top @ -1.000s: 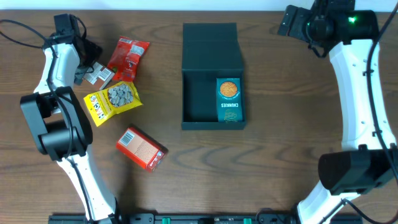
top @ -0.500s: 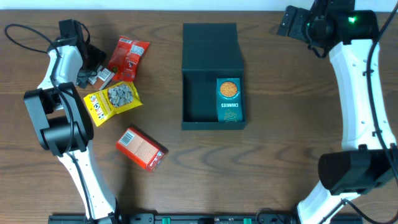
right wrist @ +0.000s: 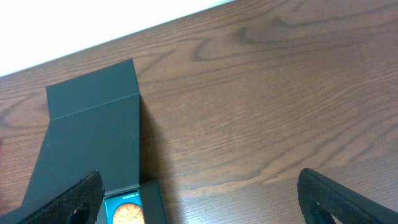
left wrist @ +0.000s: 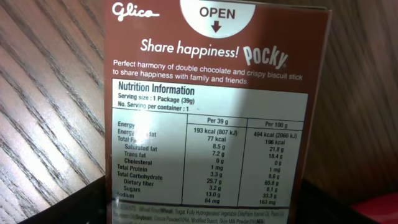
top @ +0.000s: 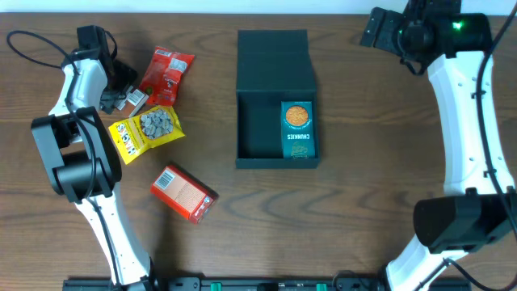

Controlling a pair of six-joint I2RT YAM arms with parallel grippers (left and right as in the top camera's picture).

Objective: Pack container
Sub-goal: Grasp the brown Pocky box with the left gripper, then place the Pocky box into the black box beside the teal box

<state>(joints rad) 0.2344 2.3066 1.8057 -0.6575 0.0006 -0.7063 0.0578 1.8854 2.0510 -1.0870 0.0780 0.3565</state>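
The container (top: 257, 121) is a dark teal-black box in the middle of the table, open, with its flap lid (top: 273, 55) lying back. A teal snack packet (top: 298, 129) lies in its right half. My left gripper (top: 119, 93) is at the far left, and its fingers (left wrist: 205, 214) close on both sides of a brown Pocky box (left wrist: 211, 106), whose nutrition panel fills the left wrist view. My right gripper (top: 389, 28) hovers at the back right, open and empty (right wrist: 208, 205), with the container's lid (right wrist: 93, 118) below it to the left.
A red snack packet (top: 167, 73) lies just right of the left gripper. A yellow packet (top: 146, 129) lies below it, and a red-orange box (top: 184, 192) nearer the front. The table's back edge meets a white surface (right wrist: 74, 25).
My left arm shifted slightly to the right a second ago and has held still since. The right arm and the container have not moved.
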